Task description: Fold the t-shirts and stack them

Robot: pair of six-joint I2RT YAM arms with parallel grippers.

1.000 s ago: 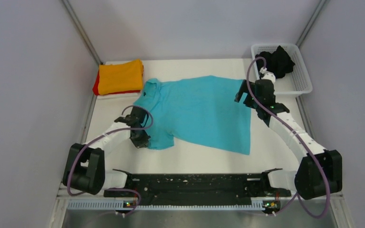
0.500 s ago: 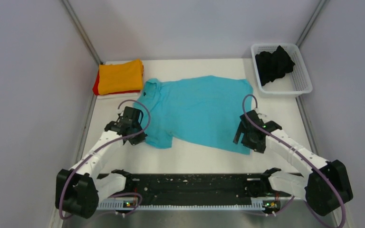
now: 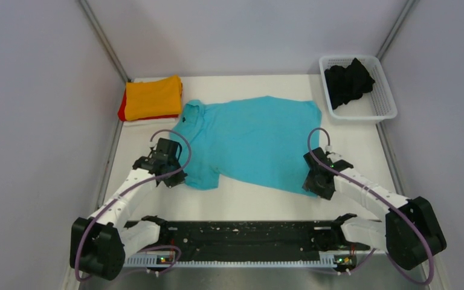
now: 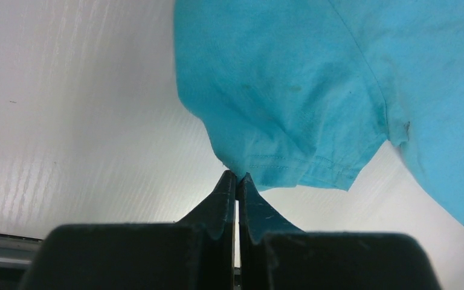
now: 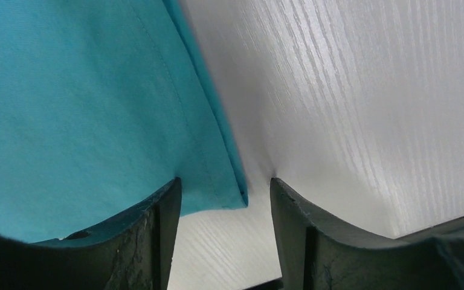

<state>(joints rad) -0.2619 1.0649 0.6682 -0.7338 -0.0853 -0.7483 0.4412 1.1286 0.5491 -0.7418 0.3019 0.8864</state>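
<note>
A turquoise collared t-shirt (image 3: 254, 139) lies spread across the middle of the table, collar to the left. My left gripper (image 3: 178, 178) is shut on the hem of its near sleeve (image 4: 278, 166), the fingertips (image 4: 228, 184) pinched together on the cloth. My right gripper (image 3: 313, 184) is open at the shirt's near right corner. In the right wrist view that corner (image 5: 223, 193) lies between the two fingers, with the left finger over the cloth. An orange t-shirt (image 3: 153, 96) sits folded on a red one (image 3: 121, 110) at the back left. A black t-shirt (image 3: 347, 81) is bunched in the basket.
The white mesh basket (image 3: 386, 107) stands at the back right corner. Grey walls close in the table on the left, back and right. A black rail (image 3: 241, 232) runs along the near edge between the arm bases.
My right arm swung from the shirt's far right edge near the basket down to its near right corner, and its jaws narrowed. My left gripper rose slightly, still shut on the sleeve.
</note>
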